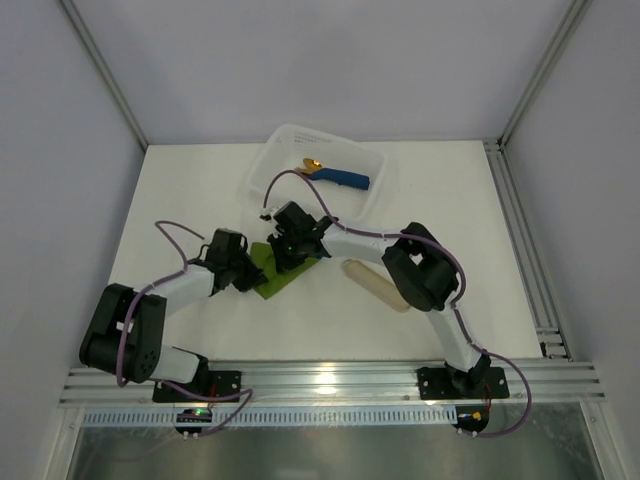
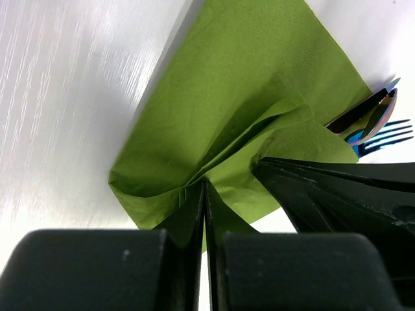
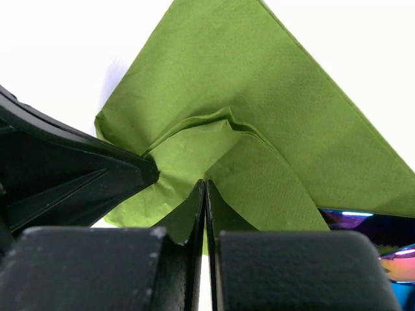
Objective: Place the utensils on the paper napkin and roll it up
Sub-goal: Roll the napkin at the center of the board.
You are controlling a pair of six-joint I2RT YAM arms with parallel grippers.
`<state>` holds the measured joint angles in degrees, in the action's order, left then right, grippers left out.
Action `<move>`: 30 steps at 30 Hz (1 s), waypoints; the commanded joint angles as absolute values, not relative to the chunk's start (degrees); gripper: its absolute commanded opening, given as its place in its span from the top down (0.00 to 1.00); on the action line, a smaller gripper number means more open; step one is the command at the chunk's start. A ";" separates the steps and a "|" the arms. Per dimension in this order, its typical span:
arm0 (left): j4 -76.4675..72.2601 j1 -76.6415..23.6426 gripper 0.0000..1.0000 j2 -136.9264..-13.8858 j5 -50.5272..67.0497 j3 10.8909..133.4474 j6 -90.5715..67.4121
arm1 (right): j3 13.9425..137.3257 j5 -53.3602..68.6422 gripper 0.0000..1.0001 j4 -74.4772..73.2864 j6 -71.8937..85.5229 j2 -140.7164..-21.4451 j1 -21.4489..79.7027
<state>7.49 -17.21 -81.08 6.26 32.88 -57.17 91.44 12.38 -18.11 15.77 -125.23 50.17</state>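
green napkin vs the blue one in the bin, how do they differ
The green napkin lies loose and half folded on the table; the blue napkin is a slim roll in the bin. The left gripper and right gripper pinch the green napkin; nothing touches the blue napkin. The green napkin partly covers rainbow utensils; the blue napkin wraps gold cutlery. Both have cutlery sticking out one end.

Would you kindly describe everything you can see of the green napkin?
The napkin is thin, plain olive-green paper with a finely dimpled surface. It lies on the white table, with its near part lifted into a creased fold. The left gripper and right gripper are both shut on that fold. Iridescent utensils poke out past one edge.
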 commanded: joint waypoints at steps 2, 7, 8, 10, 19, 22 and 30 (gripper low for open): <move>13.36 -18.02 1.00 -79.63 4.92 29.80 -57.74 | 89.83 15.21 0.96 -15.29 17.40 -120.15 50.54; 13.01 -18.37 1.00 -78.66 4.83 29.01 -58.27 | 89.47 17.14 0.96 -14.68 18.19 -119.27 50.80; 13.01 -18.46 1.00 -78.49 4.75 28.66 -58.36 | 89.21 17.49 0.96 -14.33 18.63 -119.27 50.80; 12.40 -18.63 1.00 -78.22 4.75 28.13 -58.80 | 88.86 18.10 0.96 -13.71 18.81 -119.35 50.80; 11.95 -19.42 1.00 -76.38 4.22 27.07 -59.24 | 90.88 18.19 0.96 -13.45 19.25 -123.13 50.80; 12.74 -19.69 1.00 -75.41 3.78 27.16 -59.15 | 91.49 18.19 0.96 -13.62 19.25 -124.10 50.80; 15.29 -20.92 1.00 -73.30 2.64 28.56 -57.48 | 91.58 18.37 0.96 -14.15 19.86 -125.77 50.80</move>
